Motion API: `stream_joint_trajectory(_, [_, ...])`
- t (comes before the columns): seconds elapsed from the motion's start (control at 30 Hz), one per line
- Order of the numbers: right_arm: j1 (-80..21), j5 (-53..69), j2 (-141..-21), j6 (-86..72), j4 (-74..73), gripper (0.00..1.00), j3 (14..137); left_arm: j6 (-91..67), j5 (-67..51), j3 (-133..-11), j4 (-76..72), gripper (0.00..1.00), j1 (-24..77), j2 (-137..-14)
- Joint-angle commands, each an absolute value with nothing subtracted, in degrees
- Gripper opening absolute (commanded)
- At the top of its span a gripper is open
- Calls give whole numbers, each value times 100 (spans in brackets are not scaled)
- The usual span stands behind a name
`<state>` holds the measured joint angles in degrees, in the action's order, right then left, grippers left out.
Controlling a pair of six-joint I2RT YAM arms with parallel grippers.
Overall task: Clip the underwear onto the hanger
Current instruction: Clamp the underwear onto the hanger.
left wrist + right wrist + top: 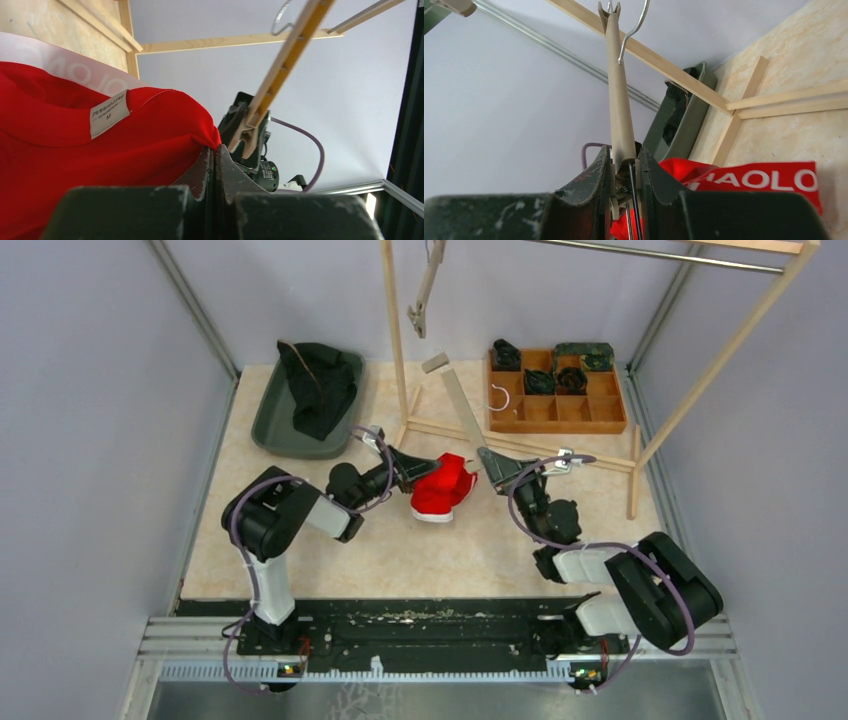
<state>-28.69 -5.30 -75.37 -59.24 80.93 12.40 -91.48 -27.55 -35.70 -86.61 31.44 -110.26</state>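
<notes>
The red underwear [443, 488] hangs in the air between the two arms. My left gripper [425, 468] is shut on a folded edge of it; in the left wrist view the red cloth [100, 165] is pinched at the jaw tips [215, 150]. The beige hanger [462, 405] stands tilted, its lower end clip held in my right gripper [492, 462]. In the right wrist view the jaws [624, 162] squeeze the clip at the foot of the hanger bar [619, 90], with the underwear [764, 180] just behind. The hanger [280, 70] rises right beside the pinched cloth edge.
A green tub [270, 415] with a dark garment [320, 390] sits at the back left. A wooden compartment tray [560, 427] with rolled dark garments stands at the back right. The wooden rack's post [395, 340] and floor rails [520, 445] run behind the hanger. Another hanger [427, 290] dangles from the rack.
</notes>
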Motion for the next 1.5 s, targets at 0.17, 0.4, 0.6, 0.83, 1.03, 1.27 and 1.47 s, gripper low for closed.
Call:
stream_joint_trajectory(0.17, [-2830, -815, -7679, -6508, 8586, 0, 1331, -9025, -2386, -3765, -9233, 0, 3119, -10510])
stream_joint_trajectory(0.4, [-2830, -1049, -8631, -7040, 9761, 0, 1355, -9093, -2002, -3677, -9309, 0, 3150, -10393])
stream_joint_trajectory(0.6, [-2839, -1072, -8994, -7198, 9887, 0, 1555, -9097, -1768, -3615, -9326, 0, 3177, -10376])
stream_joint_trajectory(0.83, [-2830, -1339, -8796, -7144, 9879, 0, 1584, -9053, -1587, -3537, -9323, 0, 3184, -10412])
stream_joint_trajectory(1.03, [-2830, -1344, -8962, -7328, 9879, 0, 1855, -9085, -1468, -3533, -9277, 0, 3182, -10352])
stream_joint_trajectory(1.27, [-2830, -1221, -9035, -7312, 9874, 0, 2187, -8987, -1492, -3578, -8716, 0, 3183, -10044])
stream_joint_trajectory(1.47, [-2822, -1061, -9057, -7307, 9872, 0, 2368, -9086, -1683, -3656, -8601, 0, 3182, -10035])
